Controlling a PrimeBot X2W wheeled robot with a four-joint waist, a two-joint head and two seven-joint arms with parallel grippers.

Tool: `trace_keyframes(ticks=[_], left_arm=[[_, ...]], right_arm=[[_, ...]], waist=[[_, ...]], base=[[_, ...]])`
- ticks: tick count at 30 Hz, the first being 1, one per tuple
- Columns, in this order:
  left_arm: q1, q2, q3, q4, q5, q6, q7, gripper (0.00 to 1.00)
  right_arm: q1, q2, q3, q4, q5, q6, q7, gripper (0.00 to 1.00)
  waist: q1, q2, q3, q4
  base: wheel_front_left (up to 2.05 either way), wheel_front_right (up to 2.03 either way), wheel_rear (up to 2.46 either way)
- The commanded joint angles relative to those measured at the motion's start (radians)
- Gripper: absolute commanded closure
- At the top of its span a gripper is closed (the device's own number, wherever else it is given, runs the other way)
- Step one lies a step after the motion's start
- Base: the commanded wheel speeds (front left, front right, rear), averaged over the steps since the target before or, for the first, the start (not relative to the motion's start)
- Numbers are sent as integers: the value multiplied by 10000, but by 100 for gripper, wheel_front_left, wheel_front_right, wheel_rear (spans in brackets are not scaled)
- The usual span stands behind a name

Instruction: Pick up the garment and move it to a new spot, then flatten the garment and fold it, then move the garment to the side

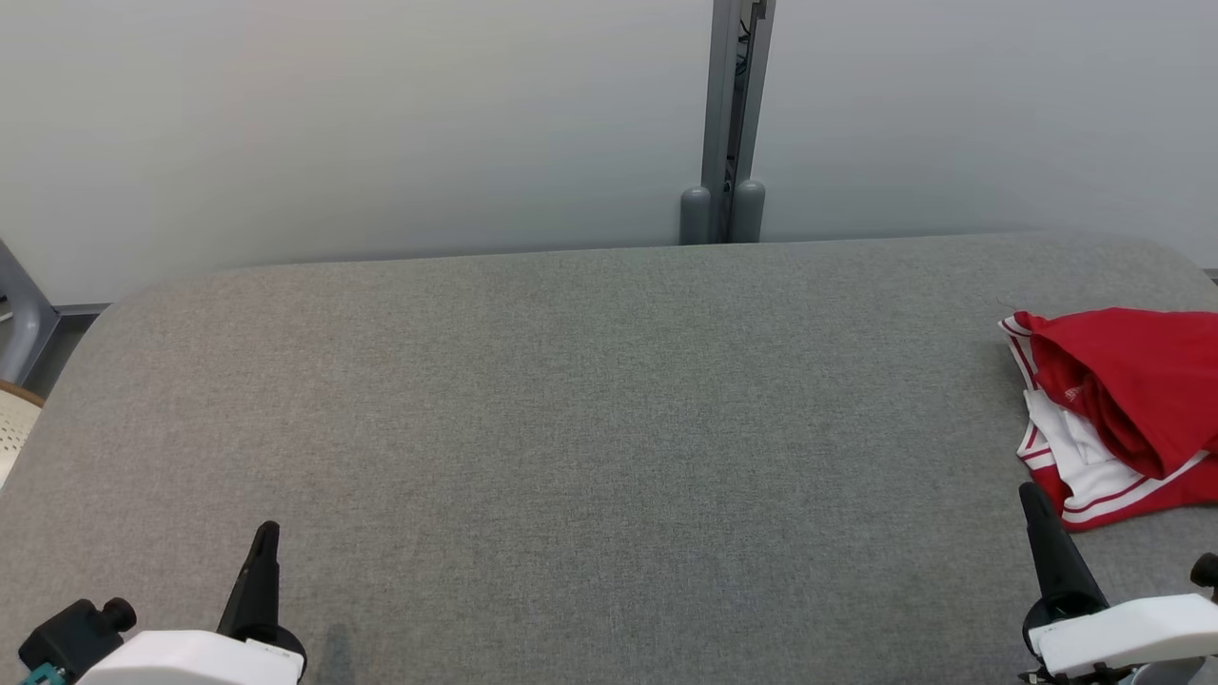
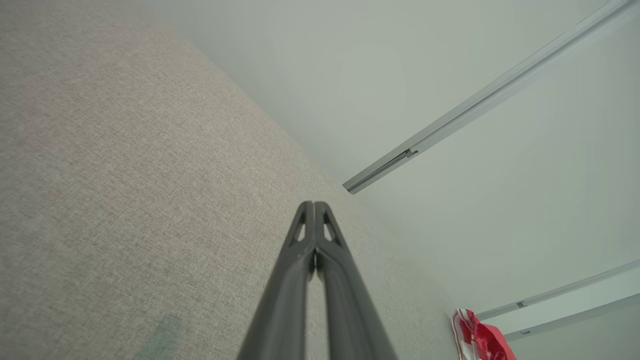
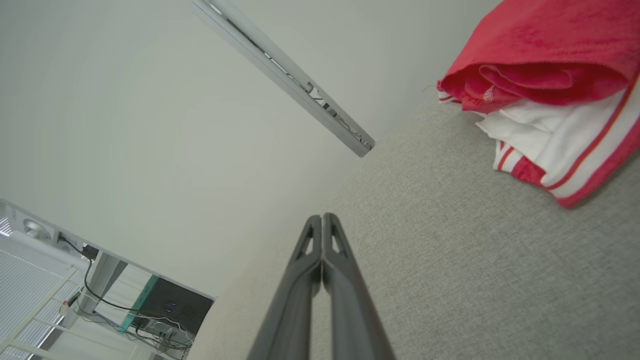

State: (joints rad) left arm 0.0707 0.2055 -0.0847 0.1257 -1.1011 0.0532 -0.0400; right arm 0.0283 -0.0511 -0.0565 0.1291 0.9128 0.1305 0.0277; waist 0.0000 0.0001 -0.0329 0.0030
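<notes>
In the head view, a table (image 1: 571, 428) covered in grey fabric fills the lower part, with a pale wall (image 1: 381, 114) behind its far edge and a grey upright post (image 1: 728, 114) standing against that wall. The garment (image 1: 1123, 400), red with white panels and stripes, lies bunched in loose folds at the table's far right, cut off by the picture's edge. The left gripper (image 1: 268, 529) sits at the near left with its dark fingers pressed together, holding nothing. The right gripper (image 1: 1029, 491) sits at the near right, fingers also together and bare, its tip just beside the garment's near hem; I cannot tell whether it touches the cloth.

In the left wrist view, the left gripper (image 2: 314, 205) points along the grey table (image 2: 125, 200), its two fingers meeting at the tips. The garment (image 2: 480, 342) shows as a small red and white heap, well apart from it.

In the right wrist view, the right gripper (image 3: 322, 217) is closed with nothing between its fingers, above the table (image 3: 450, 250). The garment (image 3: 545, 60) lies near, off to one side of the fingers and clear of them, red folds over white. A dark box (image 3: 172, 305) with cables shows beyond the table.
</notes>
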Motion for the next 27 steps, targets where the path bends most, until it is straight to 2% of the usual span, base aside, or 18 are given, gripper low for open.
trace_keyframes(ticks=[1, 27], left_arm=[[-317, 29, 140, -38, -199, -114, 34, 100], [-997, -608, 898, 491, -2391, -877, 639, 100]], right_arm=[[-270, -103, -49, -52, 297, 3, 49, 100], [-768, -130, -203, 469, 3275, 3, 341, 100]], waist=[[0, -1, 5, 0], [0, -1, 130, -11]], base=[[0, 0, 0], [0, 0, 0]])
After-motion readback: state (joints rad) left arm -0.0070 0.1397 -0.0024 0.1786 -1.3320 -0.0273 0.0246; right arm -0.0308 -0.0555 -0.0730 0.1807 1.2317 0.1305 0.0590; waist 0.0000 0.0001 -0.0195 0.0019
